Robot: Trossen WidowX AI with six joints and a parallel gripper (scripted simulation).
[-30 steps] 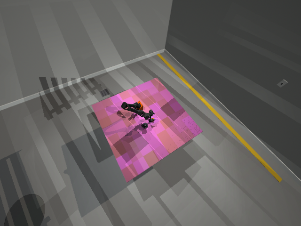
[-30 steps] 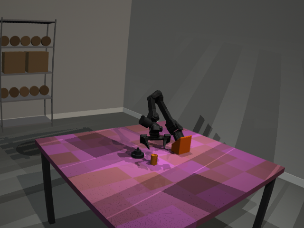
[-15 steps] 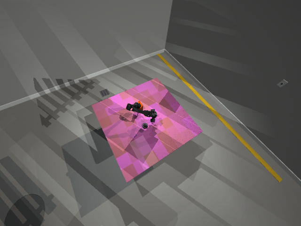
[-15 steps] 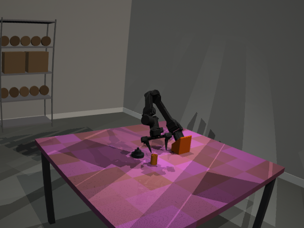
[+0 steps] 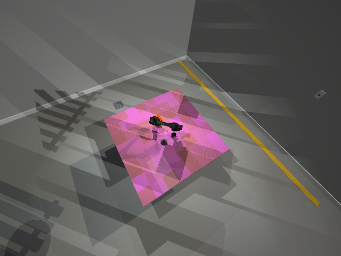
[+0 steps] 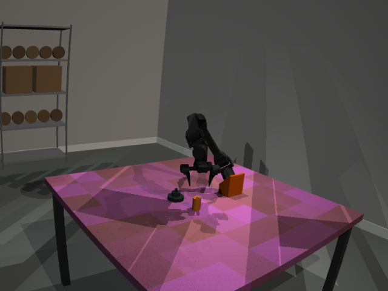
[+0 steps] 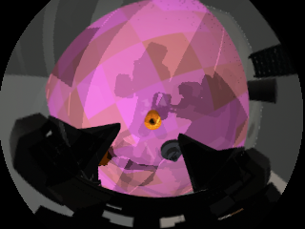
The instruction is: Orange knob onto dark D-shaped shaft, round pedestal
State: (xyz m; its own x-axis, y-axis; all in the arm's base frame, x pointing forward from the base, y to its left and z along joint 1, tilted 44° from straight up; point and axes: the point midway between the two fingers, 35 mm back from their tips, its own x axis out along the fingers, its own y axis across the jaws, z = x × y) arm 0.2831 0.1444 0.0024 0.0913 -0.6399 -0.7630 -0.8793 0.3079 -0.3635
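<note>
The orange knob point(image 6: 196, 204) point(image 7: 152, 114) stands upright on the table, its hole facing up in the wrist view; in the top view the arm almost entirely hides it. The dark round pedestal point(image 5: 164, 142) point(image 6: 175, 197) point(image 7: 169, 150) stands close beside it, its shaft point(image 6: 176, 190) bare and pointing up. The shaft's flat side cannot be made out. My gripper point(image 6: 199, 185) point(image 7: 150, 132) is open and empty, pointing down. It hangs above the table, higher than the knob, and the knob is not between its fingers.
An orange wedge-shaped block point(image 5: 159, 117) point(image 6: 235, 185) stands beside the arm's base on the patchwork pink table point(image 5: 143, 192) point(image 6: 313, 231). Part of the block shows behind the left finger in the wrist view. A shelf rack point(image 6: 34, 93) stands against the far wall.
</note>
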